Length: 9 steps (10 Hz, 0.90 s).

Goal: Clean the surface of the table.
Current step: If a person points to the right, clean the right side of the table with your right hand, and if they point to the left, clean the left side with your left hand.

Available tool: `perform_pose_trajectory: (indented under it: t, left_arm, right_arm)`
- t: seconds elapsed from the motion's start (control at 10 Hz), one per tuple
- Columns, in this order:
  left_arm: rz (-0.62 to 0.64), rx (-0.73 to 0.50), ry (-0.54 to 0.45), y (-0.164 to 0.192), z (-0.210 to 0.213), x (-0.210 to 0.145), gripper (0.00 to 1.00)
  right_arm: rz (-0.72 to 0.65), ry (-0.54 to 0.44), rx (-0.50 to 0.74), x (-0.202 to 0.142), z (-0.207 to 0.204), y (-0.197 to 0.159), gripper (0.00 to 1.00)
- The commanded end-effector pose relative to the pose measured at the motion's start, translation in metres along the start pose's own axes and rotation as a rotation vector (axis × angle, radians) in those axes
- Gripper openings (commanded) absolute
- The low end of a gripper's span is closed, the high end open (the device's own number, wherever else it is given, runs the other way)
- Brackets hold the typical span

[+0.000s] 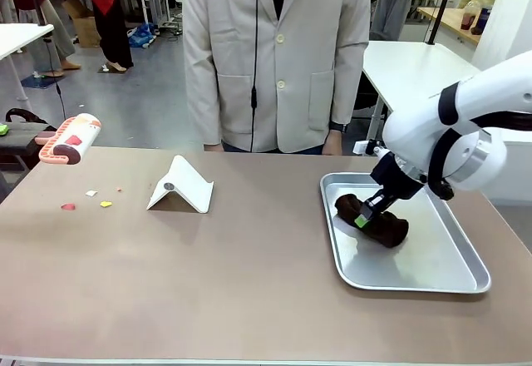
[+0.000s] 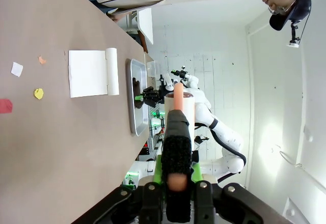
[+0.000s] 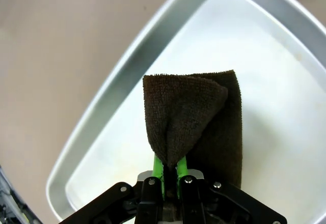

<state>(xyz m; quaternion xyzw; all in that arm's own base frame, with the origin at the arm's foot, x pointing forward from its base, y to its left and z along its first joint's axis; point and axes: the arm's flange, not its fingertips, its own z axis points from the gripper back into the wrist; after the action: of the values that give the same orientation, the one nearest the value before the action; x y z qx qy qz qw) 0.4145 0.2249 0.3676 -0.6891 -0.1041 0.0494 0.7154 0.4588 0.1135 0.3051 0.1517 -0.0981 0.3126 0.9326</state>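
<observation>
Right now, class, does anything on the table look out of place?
Yes: a few small scraps, red, yellow and white, lie scattered on the table near its left end. They look like litter.

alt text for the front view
The right gripper pinches a dark brown cloth in a silver tray on the right of a brown table. To the left are a white folded card, paper scraps and a pink and white tool; a person in a pale jacket stands behind.
</observation>
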Motion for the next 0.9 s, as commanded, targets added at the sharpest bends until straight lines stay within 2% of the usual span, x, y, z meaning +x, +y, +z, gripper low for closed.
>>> perform_pose_trajectory:
  t: [0.0,0.4,0.8]
  left_arm:
    - [-0.006,-0.002,0.01,-0.005,0.001,-0.002,0.0]
    - [-0.006,-0.002,0.01,-0.005,0.001,-0.002,0.0]
    - [-0.006,-0.002,0.01,-0.005,0.001,-0.002,0.0]
  right_arm:
    - [-0.008,0.064,-0.063,-0.027,0.005,-0.029,0.11]
    - [-0.139,0.04,-0.109,-0.047,0.018,-0.067,0.11]
    - [-0.367,-0.111,-0.081,-0.054,0.035,-0.085,0.11]
